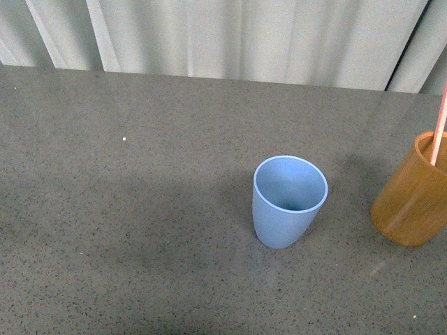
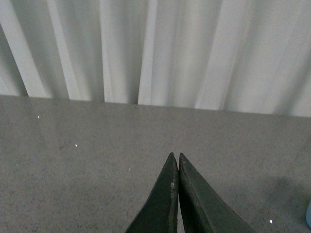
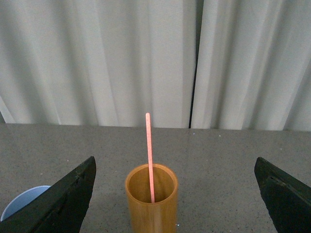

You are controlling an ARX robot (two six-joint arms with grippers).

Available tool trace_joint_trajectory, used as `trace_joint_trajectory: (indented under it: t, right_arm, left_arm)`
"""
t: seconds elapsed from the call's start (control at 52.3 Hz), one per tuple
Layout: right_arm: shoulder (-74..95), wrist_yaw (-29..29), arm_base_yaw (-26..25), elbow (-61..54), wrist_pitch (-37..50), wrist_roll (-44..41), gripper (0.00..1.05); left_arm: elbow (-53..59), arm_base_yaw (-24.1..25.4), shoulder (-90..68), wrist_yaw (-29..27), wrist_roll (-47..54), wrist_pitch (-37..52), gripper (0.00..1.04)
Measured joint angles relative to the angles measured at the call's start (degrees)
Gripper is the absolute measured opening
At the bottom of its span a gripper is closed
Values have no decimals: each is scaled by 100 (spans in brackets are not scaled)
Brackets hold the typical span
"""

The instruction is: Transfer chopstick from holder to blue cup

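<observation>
Dark grey speckled tabletop (image 1: 126,244), matte with a few small bright flecks, meeting at its far edge a white pleated curtain (image 1: 244,35) hanging in vertical folds, with a narrow dark gap between panels.

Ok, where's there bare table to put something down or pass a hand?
Everything left of the cup is bare table, back to the curtain. The strip in front of the cup is free too. Tightest spot: the gap between cup and holder, with its chopstick sticking up.
</observation>
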State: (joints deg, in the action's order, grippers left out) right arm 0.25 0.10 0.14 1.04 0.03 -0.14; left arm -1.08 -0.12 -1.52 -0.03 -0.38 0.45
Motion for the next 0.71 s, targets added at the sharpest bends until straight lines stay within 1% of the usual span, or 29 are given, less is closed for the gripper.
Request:
trace_joint_trajectory:
  t: [0.191,0.229,0.287,0.382,0.439,0.459,0.478,0.516,0.554,0.592,0.611,0.631,0.669,0.707]
  right_arm:
    - [0,-2,0,0,0,-2,95]
    - [0,0,0,0,0,0,95]
    - [0,-2,0,0,0,0,95]
    - [0,-2,0,0,0,0,95]
    - [0,0,0,0,-2,-2,95]
    - [55,90,17,26,-103,-13,95]
    - [149,192,26,114,-350,-59,95]
    - [435,238,4,273,-702,-111,95]
    - [828,173,-79,374,-765,-168,95]
    - [1349,4,-225,431,-525,-275,95]
    - [1480,-50,-267,439,-426,-293,95]
    - [1746,-164,-352,452,-197,-334,95]
    - [2168,-297,-476,483,188,-382,95]
    - [2763,-385,-614,533,758,-435,95]
  left_arm:
    - [2,0,129,2,0,-37,4]
    - [0,0,129,0,-2,-39,8]
    - [2,0,129,2,-2,-42,18]
    - [0,0,133,2,-2,-42,32]
    - [0,0,131,2,-2,-42,42]
    - [2,0,131,2,-2,-42,45]
    - [0,0,131,2,-2,-42,46]
    - [2,0,131,0,-2,-42,54]
    - [0,0,133,0,-2,-42,59]
    - [2,0,133,4,-2,-42,64]
    - [2,0,136,7,-2,-42,68]
    - [0,0,136,7,-2,-42,69]
    - [0,0,131,4,-2,-42,77]
    - [0,0,129,4,-2,-42,83]
